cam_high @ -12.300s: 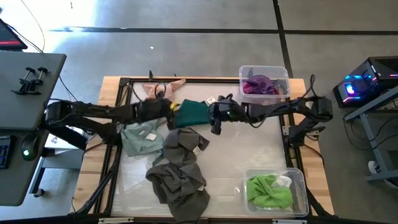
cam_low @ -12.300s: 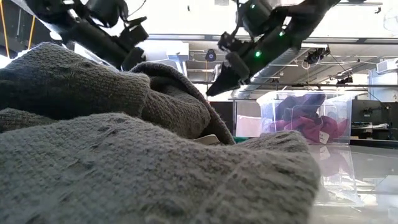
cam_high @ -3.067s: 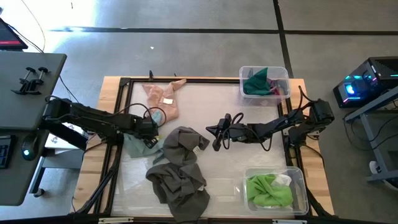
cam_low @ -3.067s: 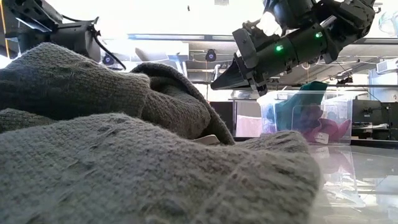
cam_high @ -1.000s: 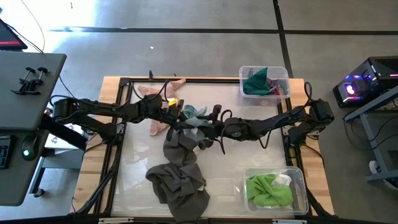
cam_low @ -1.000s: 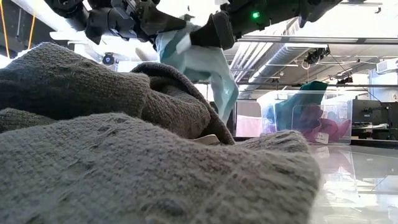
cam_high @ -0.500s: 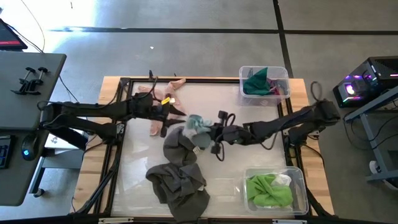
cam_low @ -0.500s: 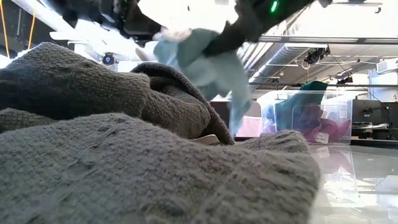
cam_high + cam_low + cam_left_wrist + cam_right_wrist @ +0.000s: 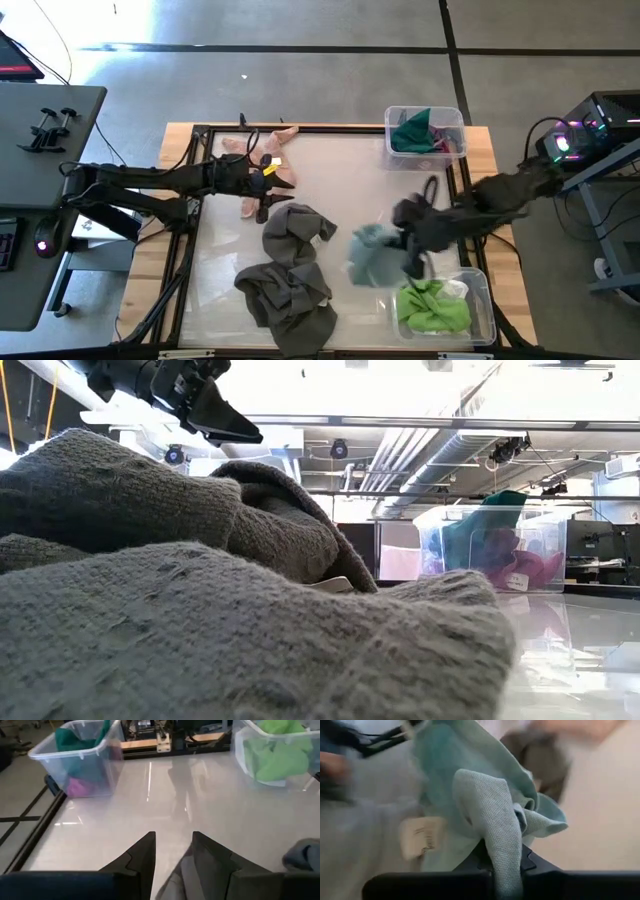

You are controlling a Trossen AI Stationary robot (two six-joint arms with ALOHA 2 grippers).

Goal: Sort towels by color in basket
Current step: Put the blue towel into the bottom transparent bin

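Since a second ago the right gripper (image 9: 405, 262) has carried the mint towel (image 9: 373, 255) away from the left one and over toward the near bin (image 9: 482, 290) of lime towels (image 9: 432, 306); I see its fingers clamped tight on a fold of that cloth. My left gripper (image 9: 285, 182) hangs part open and empty over the table's far-left area, above the peach towel (image 9: 247, 203) and just beyond the grey towels (image 9: 288, 262). Far bin (image 9: 455, 122) holds dark green and magenta towels.
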